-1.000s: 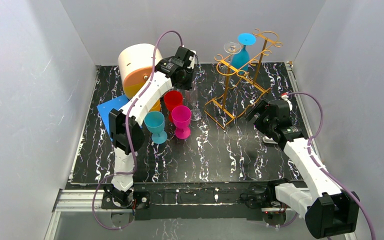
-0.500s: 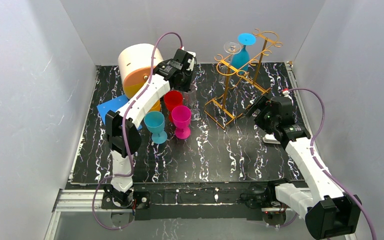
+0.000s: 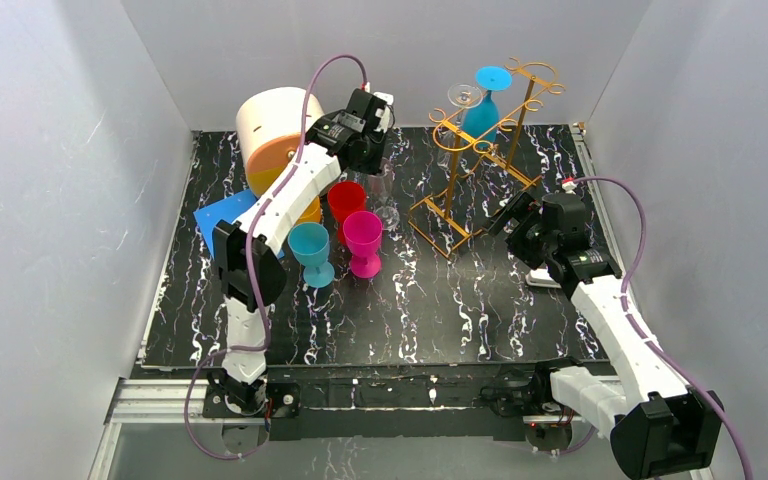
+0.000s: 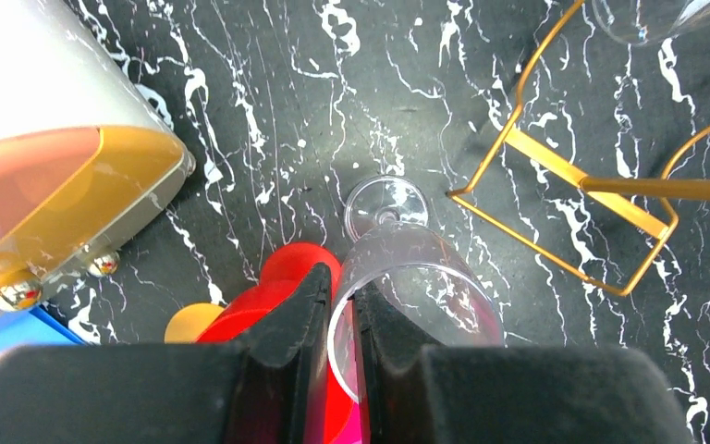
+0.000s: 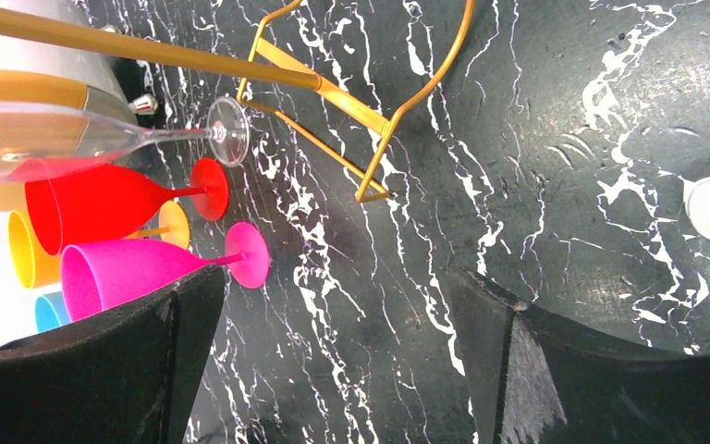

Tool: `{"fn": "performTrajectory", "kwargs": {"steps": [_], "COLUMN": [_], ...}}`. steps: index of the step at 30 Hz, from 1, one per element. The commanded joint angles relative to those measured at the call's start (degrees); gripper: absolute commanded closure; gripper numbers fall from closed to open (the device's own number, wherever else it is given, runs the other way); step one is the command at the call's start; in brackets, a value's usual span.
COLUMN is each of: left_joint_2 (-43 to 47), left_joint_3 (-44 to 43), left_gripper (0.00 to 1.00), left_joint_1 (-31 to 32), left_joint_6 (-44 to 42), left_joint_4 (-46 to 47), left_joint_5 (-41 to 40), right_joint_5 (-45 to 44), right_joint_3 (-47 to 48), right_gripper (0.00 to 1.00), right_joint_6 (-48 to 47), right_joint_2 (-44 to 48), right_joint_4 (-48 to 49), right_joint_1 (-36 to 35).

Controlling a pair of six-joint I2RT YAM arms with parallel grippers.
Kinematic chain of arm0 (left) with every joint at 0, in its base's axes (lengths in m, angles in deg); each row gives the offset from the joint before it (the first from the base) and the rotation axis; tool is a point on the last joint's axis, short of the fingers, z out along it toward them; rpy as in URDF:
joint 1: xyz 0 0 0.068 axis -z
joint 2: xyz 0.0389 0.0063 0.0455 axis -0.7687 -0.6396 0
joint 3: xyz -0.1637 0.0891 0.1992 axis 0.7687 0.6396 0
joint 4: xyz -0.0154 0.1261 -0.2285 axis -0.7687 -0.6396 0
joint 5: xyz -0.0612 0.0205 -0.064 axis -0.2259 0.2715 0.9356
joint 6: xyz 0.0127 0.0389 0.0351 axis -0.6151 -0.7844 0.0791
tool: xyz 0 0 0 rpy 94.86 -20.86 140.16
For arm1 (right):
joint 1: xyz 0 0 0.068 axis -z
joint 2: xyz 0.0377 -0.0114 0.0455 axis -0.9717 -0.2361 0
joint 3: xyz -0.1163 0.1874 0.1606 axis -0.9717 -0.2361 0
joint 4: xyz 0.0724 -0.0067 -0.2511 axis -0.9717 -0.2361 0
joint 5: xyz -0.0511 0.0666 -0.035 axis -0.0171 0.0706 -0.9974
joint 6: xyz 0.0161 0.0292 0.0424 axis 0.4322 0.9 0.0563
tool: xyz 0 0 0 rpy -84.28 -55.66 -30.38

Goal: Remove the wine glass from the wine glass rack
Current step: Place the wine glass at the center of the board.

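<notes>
Wine glass (image 4: 407,254) rim pinched by left claw (image 4: 340,296); right claw (image 5: 333,305) spread wide near rack (image 4: 656,190).

Inspection finding: no text, label, brand, number or sign can be read in any view. The white markings on the surface (image 3: 440,310) are marble veining, not lettering.
</notes>
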Motion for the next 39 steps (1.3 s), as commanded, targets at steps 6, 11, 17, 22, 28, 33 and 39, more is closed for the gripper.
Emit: {"fn": "performTrajectory", "kwargs": {"steps": [6,11,17,22,28,33,39], "left_joint_2": [-2.21,-2.71,-3.54,-3.0,-2.25,-0.43,2.91], "left_joint_3": [-4.8,-4.67,-4.83,-5.02,-5.01,-5.07,-3.42], "left_gripper": [0.95,0.94,0.9,0.89,0.59,0.47,0.38], "left_joint_1": [0.29,0.29,0.29,0.21,-0.1,-0.47,-1.16], "left_joint_6": [-2.61,-2.63,-0.76,0.34,1.64,3.12,4.86], "left_joint_4": [-4.57,-4.84,-5.22,-4.66,-5.63,-4.38,-0.42], "left_joint_5": [-1.9,-0.93,-0.23,-0.31,-2.64,-0.58,1.28], "right_joint_5": [0.72,1.06,1.5,0.71,0.31,0.31,0.19], "right_joint_3": [0.29,0.52,0.39,0.51,1.71,2.53,2.84], "right_gripper": [0.01,0.01,0.01,0.01,0.01,0.01,0.01], "right_joint_6": [0.68,0.63,1.56,1.6,1.98,2.04,1.95], "right_joint_2": [2.59,2.1,1.85,2.62,3.13,3.54,3.59], "right_joint_4": [1.32,1.3,1.13,0.77,-0.32,-0.46,-0.98], "right_joint_1": [0.26,0.22,0.26,0.25,0.22,0.24,0.21]}}
